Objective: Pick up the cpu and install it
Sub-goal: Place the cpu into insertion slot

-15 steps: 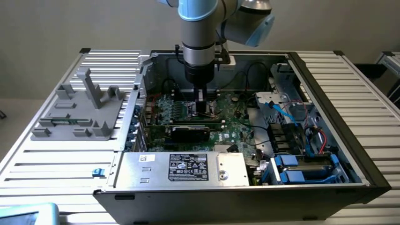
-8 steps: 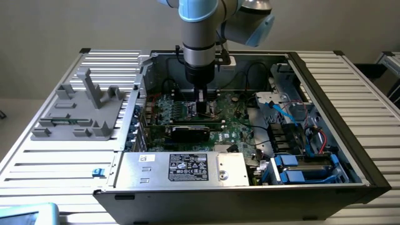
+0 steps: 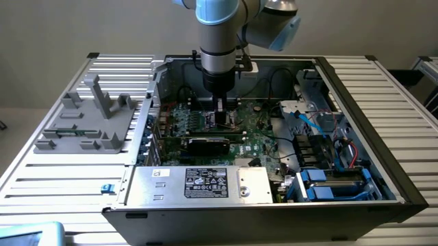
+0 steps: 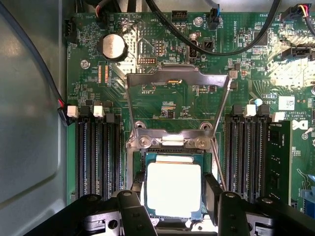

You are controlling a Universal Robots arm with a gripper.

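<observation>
The cpu (image 4: 173,189) is shiny and square. It sits low in the socket (image 4: 157,151) on the green board (image 4: 162,103). The metal frame (image 4: 177,78) is tipped up just past it. The gripper (image 4: 173,199) holds the cpu, with one black finger on each side. The board lies in an open case (image 3: 356,102). The case rests on a white ribbed table (image 3: 61,174). A grey fixture (image 3: 89,123) stands on the exterior view's left. A plain wall (image 3: 82,25) is far behind.
</observation>
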